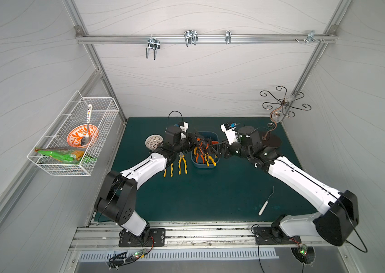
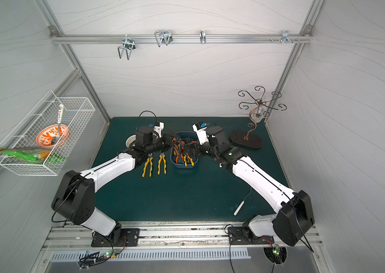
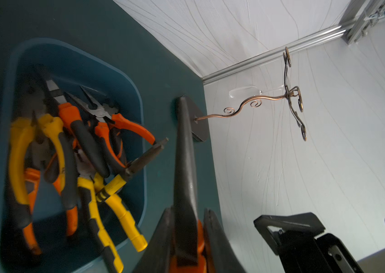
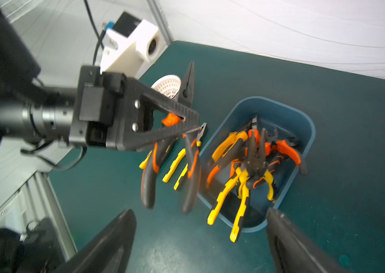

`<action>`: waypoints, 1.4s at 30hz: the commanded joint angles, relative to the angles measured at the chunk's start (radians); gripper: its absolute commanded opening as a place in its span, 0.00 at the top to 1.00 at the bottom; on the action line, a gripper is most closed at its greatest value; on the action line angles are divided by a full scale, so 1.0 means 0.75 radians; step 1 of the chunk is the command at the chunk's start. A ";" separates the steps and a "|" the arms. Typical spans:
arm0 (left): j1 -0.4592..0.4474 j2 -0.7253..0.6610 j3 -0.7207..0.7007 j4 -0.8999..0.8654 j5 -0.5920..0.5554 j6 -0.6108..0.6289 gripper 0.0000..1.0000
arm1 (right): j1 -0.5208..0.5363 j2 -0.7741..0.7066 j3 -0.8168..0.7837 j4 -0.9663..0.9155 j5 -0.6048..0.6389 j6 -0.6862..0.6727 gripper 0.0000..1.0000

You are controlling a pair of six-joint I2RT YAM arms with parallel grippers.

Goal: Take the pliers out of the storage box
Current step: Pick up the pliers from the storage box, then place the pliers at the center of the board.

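Centrally, the left gripper (image 4: pixel 193 128) is pinched on orange-and-black long-nose pliers (image 4: pixel 192 170), raised off the green mat (image 4: pixel 328 82) at 10 o'clock of the slate-blue storage box (image 4: pixel 288 113) holding the other pliers (image 4: pixel 253 151), while the right gripper (image 1: pixel 217 151), spread and empty, sits at its 3 o'clock rim.

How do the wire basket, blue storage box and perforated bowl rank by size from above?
In a top view:
1. wire basket, though mounted nearer the camera
2. storage box
3. perforated bowl, partly hidden
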 commanded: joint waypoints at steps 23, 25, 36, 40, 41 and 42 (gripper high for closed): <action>0.032 -0.572 -0.541 -0.727 0.018 0.638 1.00 | 0.224 -0.101 -0.190 -0.100 -0.229 -0.362 0.01; 0.032 -0.518 -0.583 -0.658 0.025 0.625 1.00 | 0.224 -0.099 -0.189 -0.111 -0.221 -0.372 0.01; 0.034 -0.127 -0.596 -0.294 0.195 0.514 1.00 | 0.224 -0.099 -0.205 -0.193 -0.176 -0.391 0.01; 0.035 -0.067 -0.576 -0.354 0.139 0.541 1.00 | 0.224 -0.099 -0.199 -0.198 -0.150 -0.392 0.01; 0.034 -0.057 -0.569 -0.385 0.122 0.546 1.00 | 0.224 -0.099 -0.197 -0.200 -0.139 -0.393 0.01; 0.034 -0.049 -0.562 -0.409 0.109 0.550 1.00 | 0.224 -0.101 -0.196 -0.200 -0.133 -0.392 0.01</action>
